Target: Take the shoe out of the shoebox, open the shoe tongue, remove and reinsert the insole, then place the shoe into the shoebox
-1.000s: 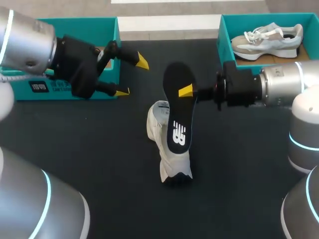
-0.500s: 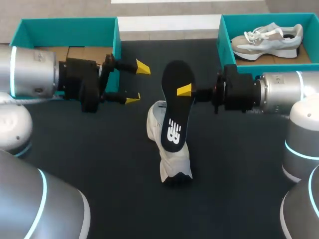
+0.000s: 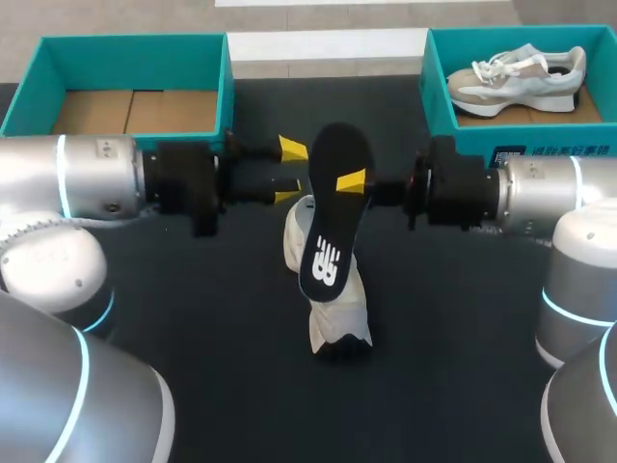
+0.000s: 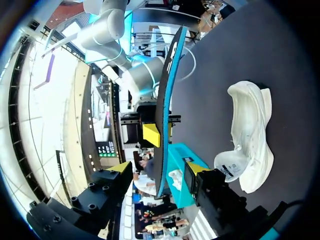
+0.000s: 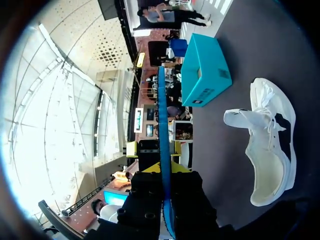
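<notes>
Two arms now meet at the centre of the frame. Over the last second your left arm has swung in from over the teal cardboard shoebox [image 3: 125, 43] at the upper left. Its fingers [image 3: 289, 173] are spread apart and sit just beside the left edge of the black foam insole [image 3: 333, 207], not touching it. In the left wrist view the insole [image 4: 165, 100] stands edge-on ahead of that gap [image 4: 159, 170].

Your right fingers [image 3: 347, 183] are clamped on the insole from both faces, which the right wrist view confirms [image 5: 162, 172]. The insole has drifted slightly leftward and tilted, and its lower end hangs over the white mesh sneaker [image 3: 328, 289].

Assessment: the insole is out of the shoe and not yet reinserted. The left arm looks set to take or steady it for that step.

The sneaker stands upright on the dark matte counter [image 3: 193, 367], at lower centre. The left shoebox shows its brown cardboard floor. A second teal shoebox [image 3: 439, 96] at the upper right holds a grey-and-white sneaker [image 3: 521, 79]. Both boxes stand well apart from the working zone.
</notes>
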Controlling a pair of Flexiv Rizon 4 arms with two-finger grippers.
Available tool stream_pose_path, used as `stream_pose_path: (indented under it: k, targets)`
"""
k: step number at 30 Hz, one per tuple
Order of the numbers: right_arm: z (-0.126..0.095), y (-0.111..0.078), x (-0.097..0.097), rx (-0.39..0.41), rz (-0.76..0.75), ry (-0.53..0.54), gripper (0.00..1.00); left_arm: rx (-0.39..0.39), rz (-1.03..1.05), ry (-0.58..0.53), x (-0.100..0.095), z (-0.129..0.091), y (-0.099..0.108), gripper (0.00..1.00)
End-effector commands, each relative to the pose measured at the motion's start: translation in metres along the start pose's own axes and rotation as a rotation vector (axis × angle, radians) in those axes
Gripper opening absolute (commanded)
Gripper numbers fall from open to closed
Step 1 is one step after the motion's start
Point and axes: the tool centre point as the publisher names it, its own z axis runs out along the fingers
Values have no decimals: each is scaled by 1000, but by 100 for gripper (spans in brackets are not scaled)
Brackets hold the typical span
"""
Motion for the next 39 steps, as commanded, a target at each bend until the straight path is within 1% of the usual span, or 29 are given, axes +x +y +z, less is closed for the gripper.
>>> stream_pose_path:
  k: [1, 2, 3, 5, 13, 18, 20, 22, 24, 25, 31, 36, 37, 39]
  targets:
    - [6, 1, 0, 5, -1, -4, 0, -7, -2, -17, 4, 15, 4, 58]
    - [7, 1, 0, 5, 0, -5, 0, -7, -4, -18, 5, 17, 4, 55]
    - [7, 1, 0, 8, 0, -4, 0, -10, -7, -22, 5, 19, 5, 54]
    - [8, 1, 0, 10, 1, -4, 0, -9, -10, -26, 5, 23, 4, 50]
    - [11, -1, -1, 24, 4, -5, 0, 13, -15, -50, 1, 36, -2, 49]
    - [12, -2, -1, 29, 9, -8, 0, 21, -19, -56, 1, 40, -3, 44]
    - [12, -3, -2, 30, 10, -10, 0, 21, -23, -58, 2, 40, -3, 44]
    - [12, -3, -2, 31, 11, -10, 0, 24, -26, -59, 2, 41, -4, 41]
    - [12, -3, -2, 31, 12, -10, 0, 26, -29, -58, 3, 42, -4, 32]
    - [12, -3, -2, 32, 12, -11, 0, 26, -31, -58, 4, 42, -4, 29]
    - [13, -3, -2, 34, 11, -9, 0, 26, -39, -59, 5, 45, -4, 16]
    - [13, -4, -3, 35, 12, -8, 0, 26, -49, -58, 7, 47, -4, 7]
    - [13, -5, -3, 34, 13, -7, 0, 26, -54, -58, 8, 47, -4, 0]
    - [13, -5, -3, 32, 13, -8, 0, 27, -62, -57, 9, 48, -3, 0]
